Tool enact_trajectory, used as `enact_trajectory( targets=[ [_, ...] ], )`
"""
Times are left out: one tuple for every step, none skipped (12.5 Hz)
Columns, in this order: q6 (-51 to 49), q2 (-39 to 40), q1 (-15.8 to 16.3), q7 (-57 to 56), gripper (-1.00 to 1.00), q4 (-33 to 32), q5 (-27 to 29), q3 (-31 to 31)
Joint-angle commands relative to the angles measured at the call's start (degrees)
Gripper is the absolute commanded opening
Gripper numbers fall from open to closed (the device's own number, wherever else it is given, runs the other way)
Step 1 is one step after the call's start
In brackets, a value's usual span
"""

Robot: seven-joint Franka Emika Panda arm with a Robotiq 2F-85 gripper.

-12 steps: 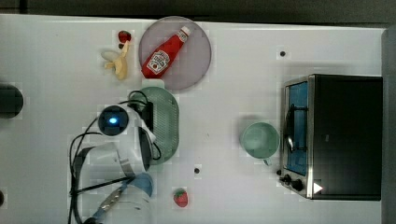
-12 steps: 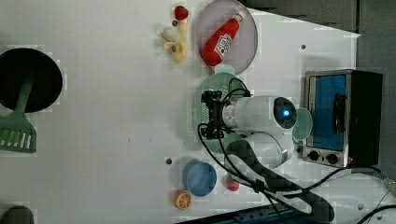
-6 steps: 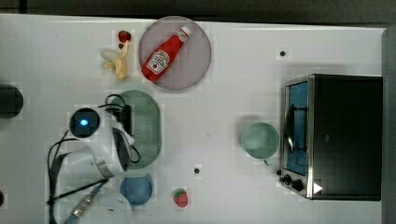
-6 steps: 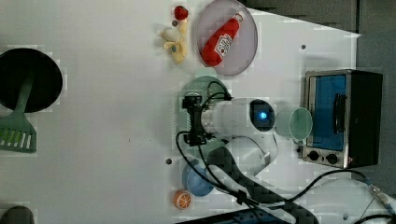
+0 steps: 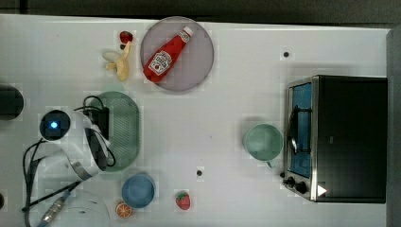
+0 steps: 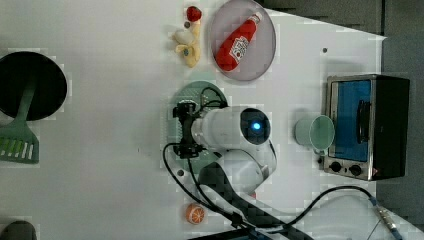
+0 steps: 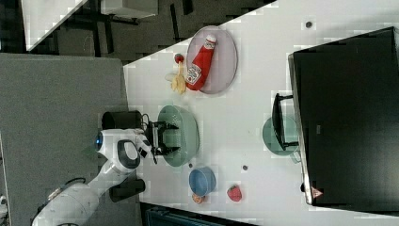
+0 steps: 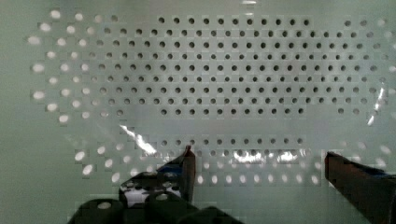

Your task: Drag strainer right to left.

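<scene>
One gripper (image 8: 257, 161), fingers (image 8: 187, 163) spread wide inside the strainer (image 5: 124, 130), which sits at nine o'clock of the table (image 5: 227, 94) in the top view, its leftward drag apparently mostly complete.

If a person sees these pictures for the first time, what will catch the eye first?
Probably the white robot arm at the top view's left, its open gripper down inside the mint-green strainer. Next, the red ketchup bottle on the round plate at the top, and the toaster oven at the right.
</scene>
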Motion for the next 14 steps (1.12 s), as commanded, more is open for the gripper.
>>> enact_trajectory(
  targets=[
    [-0.96, 1.66, 1.5, 5.68, 1.0, 3.86, 0.37, 0.22],
    [-1.15, 2.12, 1.96, 6.51, 1.0, 4.68, 0.37, 0.22],
    [-1.18, 2.46, 2.36, 6.61, 1.0, 5.27, 0.37, 0.21],
    [-1.15, 2.79, 2.71, 6.61, 1.0, 5.88, 0.41, 0.22],
    [-1.25, 3.14, 3.04, 6.64, 1.0, 6.47, 0.72, 0.22],
    [-1.26, 3.48, 3.41, 6.67, 1.0, 6.85, 1.57, 0.23],
    [-1.23, 3.79, 3.84, 6.68, 1.0, 7.39, 2.44, 0.22],
    [-1.26, 4.1, 4.22, 6.69, 1.0, 7.8, 3.1, 0.22],
    [-1.22, 4.34, 4.52, 6.7, 1.0, 8.24, 3.41, 0.22],
    [-1.21, 4.57, 4.86, 6.69, 1.0, 8.8, 3.47, 0.28],
    [-1.21, 4.85, 5.22, 6.71, 1.0, 9.28, 3.5, 0.28],
    [-1.2, 5.16, 5.49, 6.82, 1.0, 9.76, 3.72, 0.28],
    [-1.11, 5.54, 5.7, 6.91, 1.0, 10.28, 4.11, 0.28],
    [-0.97, 5.95, 5.83, 7.18, 1.0, 10.89, 4.57, 0.29]
  ],
)
